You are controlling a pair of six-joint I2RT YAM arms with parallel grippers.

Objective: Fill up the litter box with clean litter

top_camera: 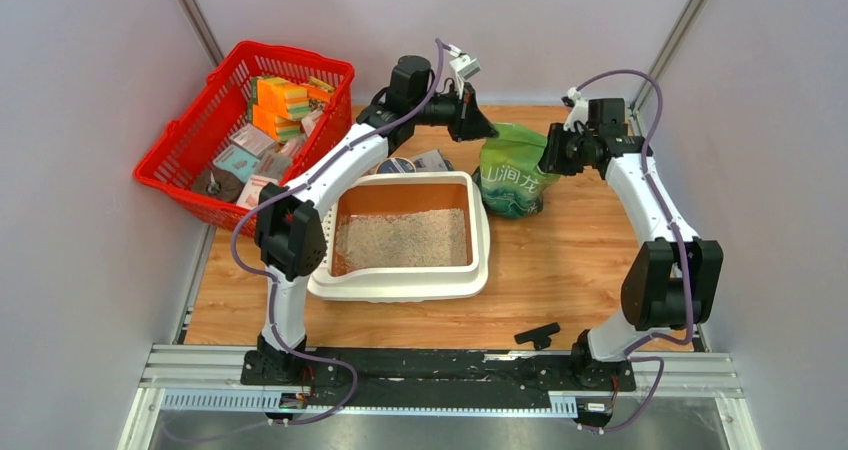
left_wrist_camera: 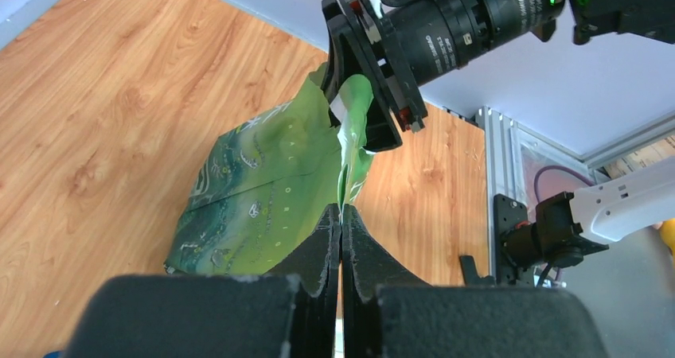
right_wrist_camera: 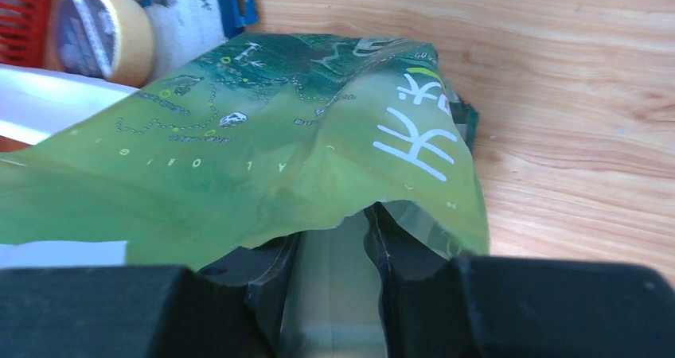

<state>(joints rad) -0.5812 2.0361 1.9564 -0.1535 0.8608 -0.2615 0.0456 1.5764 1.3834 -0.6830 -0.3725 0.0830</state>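
- Two grippers are on the bag (top_camera: 512, 178), which stands just far-right of the box (top_camera: 400, 288). The step reads as securing the bag for a pour.
- right gripper (right_wrist_camera: 333, 232): jaws parted at the bag's mouth, with the film loose over and between them, not pinched.
- left gripper (left_wrist_camera: 341, 215): jaws pressed together. A thin strip of the bag's rim runs into the tips, so it seems nipped, but the view is too tight to be sure.
- litter (top_camera: 400, 238): a thin pale layer over the near part of the box floor, with orange bottom bare at the far end. The fill looks partial.
- Next: keep the bag where it is, shift the right gripper at its mouth and open the left gripper. The bag needs a firm hold before any pour, since the film is slick and the load will shift.
- Surface: wood grain. A red basket (top_camera: 180, 160) of packets sits far left and a small black part (top_camera: 537, 335) lies near right.
- Room: plain grey walls (top_camera: 90, 220) and a metal rail along the near edge.
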